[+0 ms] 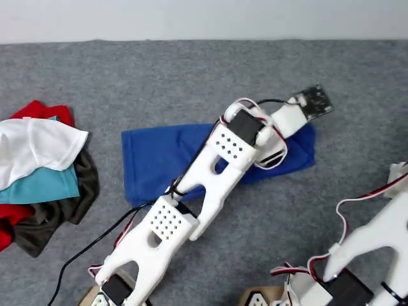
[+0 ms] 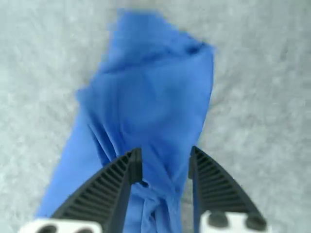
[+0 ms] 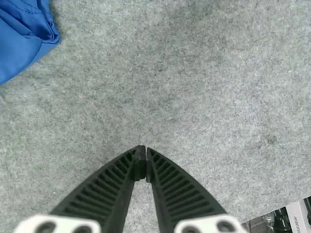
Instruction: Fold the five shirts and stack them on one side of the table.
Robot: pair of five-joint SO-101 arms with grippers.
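A blue shirt [image 1: 159, 159] lies flattened across the middle of the grey table, folded into a long band. My left arm [image 1: 236, 143] stretches over it to its right end. In the left wrist view my left gripper [image 2: 165, 165] is part open over bunched blue shirt [image 2: 150, 87] fabric, with creases showing between the jaws. My right gripper [image 3: 146, 162] is shut on nothing above bare carpet, and a corner of the blue shirt [image 3: 22, 34] lies off to one side of it. The right arm [image 1: 376, 236] sits at the lower right.
At the left edge lies a loose pile of shirts: white [image 1: 35, 143] on top, teal [image 1: 41, 185], red [image 1: 38, 111] and dark brown [image 1: 64, 210]. A black cable [image 1: 89, 248] trails from the left arm's base. Grey carpet [image 1: 191, 76] covers the table.
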